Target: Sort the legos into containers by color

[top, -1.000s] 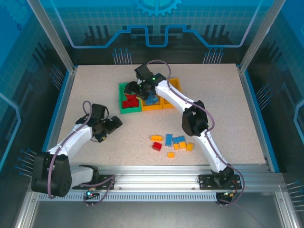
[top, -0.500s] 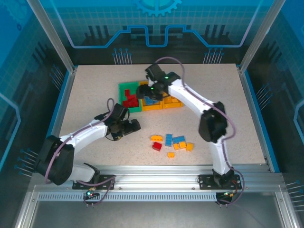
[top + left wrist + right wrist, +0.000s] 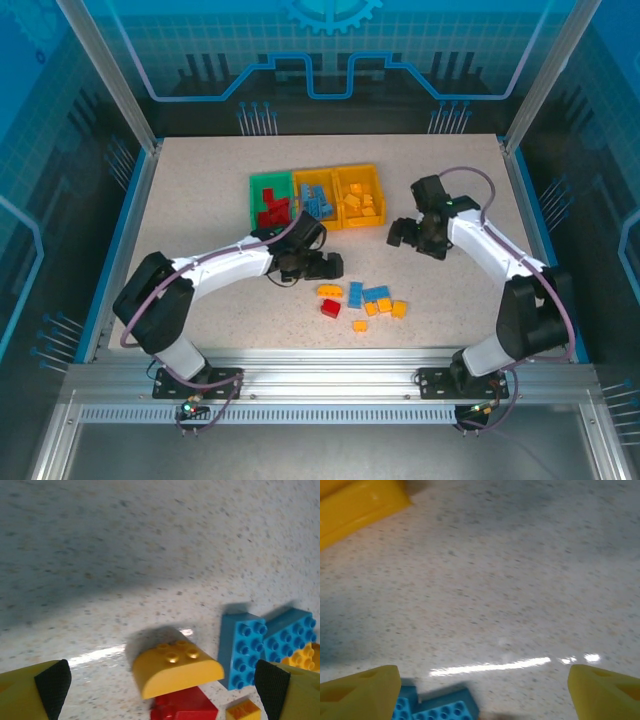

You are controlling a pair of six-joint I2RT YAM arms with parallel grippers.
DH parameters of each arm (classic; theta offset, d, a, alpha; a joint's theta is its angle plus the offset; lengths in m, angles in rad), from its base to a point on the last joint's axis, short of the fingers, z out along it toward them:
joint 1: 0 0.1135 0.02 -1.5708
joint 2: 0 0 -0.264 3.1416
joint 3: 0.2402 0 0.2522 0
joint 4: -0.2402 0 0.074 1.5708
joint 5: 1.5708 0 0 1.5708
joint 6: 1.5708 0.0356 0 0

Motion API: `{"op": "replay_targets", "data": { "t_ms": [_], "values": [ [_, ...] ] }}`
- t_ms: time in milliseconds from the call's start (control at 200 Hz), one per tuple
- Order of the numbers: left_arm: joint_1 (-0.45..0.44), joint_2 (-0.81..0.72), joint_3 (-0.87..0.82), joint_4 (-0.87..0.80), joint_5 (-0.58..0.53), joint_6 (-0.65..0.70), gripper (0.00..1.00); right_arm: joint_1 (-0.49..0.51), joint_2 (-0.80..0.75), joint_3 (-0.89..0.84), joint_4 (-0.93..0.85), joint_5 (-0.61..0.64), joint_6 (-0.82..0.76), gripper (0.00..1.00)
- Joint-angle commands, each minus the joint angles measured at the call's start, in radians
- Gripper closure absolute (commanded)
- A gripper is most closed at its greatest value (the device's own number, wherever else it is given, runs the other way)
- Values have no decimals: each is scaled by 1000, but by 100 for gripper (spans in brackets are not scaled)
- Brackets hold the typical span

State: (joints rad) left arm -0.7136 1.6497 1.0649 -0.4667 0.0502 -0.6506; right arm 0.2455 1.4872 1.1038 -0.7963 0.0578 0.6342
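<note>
"Which arm has the job right now?"

"The left, I'd say. The left gripper (image 3: 327,266) hangs at ten o'clock of the loose legos (image 3: 362,300), jaws spread wide and holding nothing. From its wrist, a rounded yellow brick (image 3: 177,666) lies between the fingertips, with a red brick (image 3: 184,709) just beside it at six o'clock."

"And the other arm?"

"The right gripper (image 3: 403,234) sits at three o'clock of the containers (image 3: 333,172), also spread and empty."

"What comes next, then?"

"Probably lower, pinch the yellow brick without catching the red, then carry it toward twelve o'clock to the end bin (image 3: 377,180) holding yellow pieces."
</note>
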Motion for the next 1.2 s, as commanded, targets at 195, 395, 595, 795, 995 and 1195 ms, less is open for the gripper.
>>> {"op": "replay_targets", "data": {
  "t_ms": [195,395,595,795,995,1195],
  "values": [
    [-69,96,83,-183,-39,-3,1,-79,-101,-70,-2,0,-14,11],
    [-90,54,72,-186,-69,11,1,-83,-104,-101,18,-11,-10,11],
    [-89,16,79,-164,-86,287,1,-88,-106,-108,14,-7,-23,11],
    [-89,64,115,-206,-53,553,1,-106,-131,-119,9,-1,-24,11],
    [-83,86,124,-214,-53,695,1,-126,-156,-134,5,-1,-25,11],
    [-69,135,169,-214,-58,816,3,-133,-159,-134,3,-9,-24,11]
  ]
}}
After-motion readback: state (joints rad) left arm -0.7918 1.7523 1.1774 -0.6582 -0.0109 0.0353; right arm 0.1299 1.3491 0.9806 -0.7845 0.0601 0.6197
